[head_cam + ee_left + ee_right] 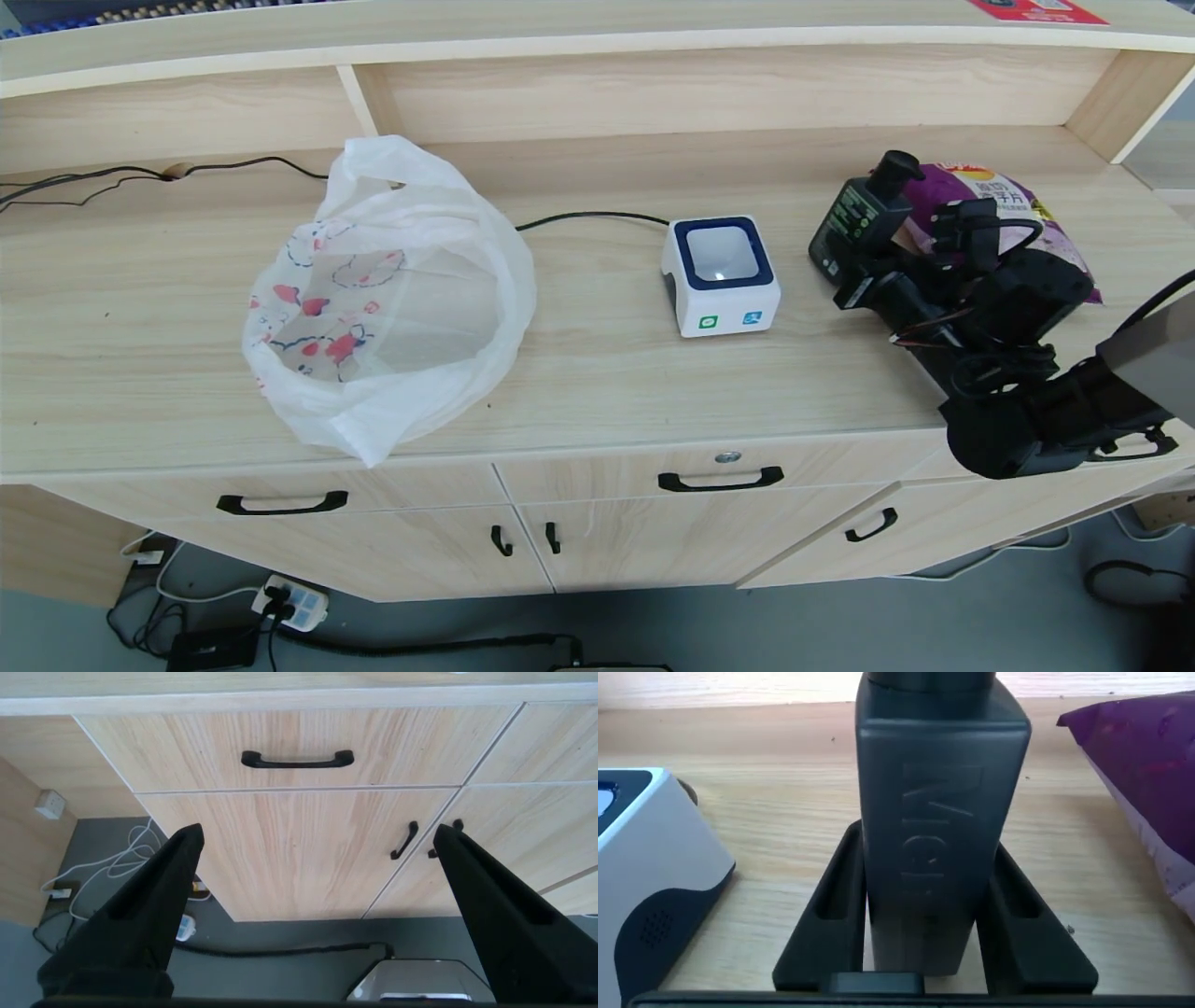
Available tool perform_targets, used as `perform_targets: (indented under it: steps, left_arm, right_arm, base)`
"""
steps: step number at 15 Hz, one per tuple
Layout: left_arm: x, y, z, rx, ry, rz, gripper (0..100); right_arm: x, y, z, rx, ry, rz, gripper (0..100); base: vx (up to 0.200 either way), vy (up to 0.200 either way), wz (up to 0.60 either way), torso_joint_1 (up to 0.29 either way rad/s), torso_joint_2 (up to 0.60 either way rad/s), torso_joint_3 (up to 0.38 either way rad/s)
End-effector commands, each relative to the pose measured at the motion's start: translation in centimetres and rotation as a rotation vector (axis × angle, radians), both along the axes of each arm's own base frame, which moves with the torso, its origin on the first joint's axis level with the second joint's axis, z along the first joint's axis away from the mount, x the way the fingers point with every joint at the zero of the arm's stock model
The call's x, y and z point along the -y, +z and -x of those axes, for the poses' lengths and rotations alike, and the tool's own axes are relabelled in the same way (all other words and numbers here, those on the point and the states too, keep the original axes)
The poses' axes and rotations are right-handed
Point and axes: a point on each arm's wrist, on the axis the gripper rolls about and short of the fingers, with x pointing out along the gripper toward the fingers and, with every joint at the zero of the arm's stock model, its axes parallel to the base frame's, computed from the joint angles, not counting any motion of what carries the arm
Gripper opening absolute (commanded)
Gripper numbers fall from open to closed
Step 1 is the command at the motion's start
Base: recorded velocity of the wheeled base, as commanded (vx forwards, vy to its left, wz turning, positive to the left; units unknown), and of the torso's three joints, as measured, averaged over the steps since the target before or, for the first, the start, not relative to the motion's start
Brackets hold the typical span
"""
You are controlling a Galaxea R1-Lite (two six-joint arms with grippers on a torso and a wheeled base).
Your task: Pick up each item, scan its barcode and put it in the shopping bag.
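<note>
My right gripper (864, 271) is shut on a dark grey bottle (857, 224) with a black cap, still standing on the counter to the right of the white barcode scanner (721, 275). In the right wrist view the dark bottle (934, 831) sits squeezed between the two black fingers (827, 915), with the scanner (645, 877) close beside it. A purple snack bag (1004, 210) lies on the counter behind the right arm. The white shopping bag (392, 299) with red and blue prints stands open at the left. My left gripper (313, 905) hangs open below counter height, facing the cabinet doors.
The counter (597, 392) has a raised back shelf and side wall at the right. A black cable (588, 217) runs from the scanner along the back. Drawer handles (297, 760) and cupboard doors are in front of the left gripper; cords and a power strip (294, 602) lie on the floor.
</note>
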Motion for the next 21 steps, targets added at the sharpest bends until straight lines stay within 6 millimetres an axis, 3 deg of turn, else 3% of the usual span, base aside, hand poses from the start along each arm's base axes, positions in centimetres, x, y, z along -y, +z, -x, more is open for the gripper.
perform_targets:
  steps: [1,5,9,12,17,21]
  left_arm:
    - [0.0,0.0,0.0,0.001,-0.001,0.000,100]
    - [0.0,0.0,0.0,0.001,0.000,0.002,100]
    - [0.0,0.0,0.0,-0.001,0.002,0.003,100]
    - [0.0,0.0,0.0,-0.004,0.002,0.005,100]
    - [0.0,-0.1,0.0,-0.010,0.000,0.005,100]
    - [0.0,-0.1,0.0,-0.012,0.000,0.005,100]
  right_arm:
    - [0.0,0.6,-0.3,0.023,0.001,-0.002,0]
    - [0.0,0.8,-0.1,0.035,-0.003,0.001,0]
    - [-0.7,4.2,1.9,0.130,0.013,0.004,0]
    - [-2.6,6.8,5.7,0.176,0.081,-0.010,0]
    - [-6.8,7.5,14.8,0.138,0.300,-0.036,0]
    - [-7.5,7.6,18.0,0.105,0.415,-0.103,0]
  base:
    - [0.000,0.000,0.00,0.000,0.00,0.000]
    - [0.000,0.000,0.00,0.000,0.00,0.000]
    - [0.000,0.000,0.00,0.000,0.00,0.000]
    - [0.000,0.000,0.00,0.000,0.00,0.000]
    - [0.000,0.000,0.00,0.000,0.00,0.000]
    - [0.000,0.000,0.00,0.000,0.00,0.000]
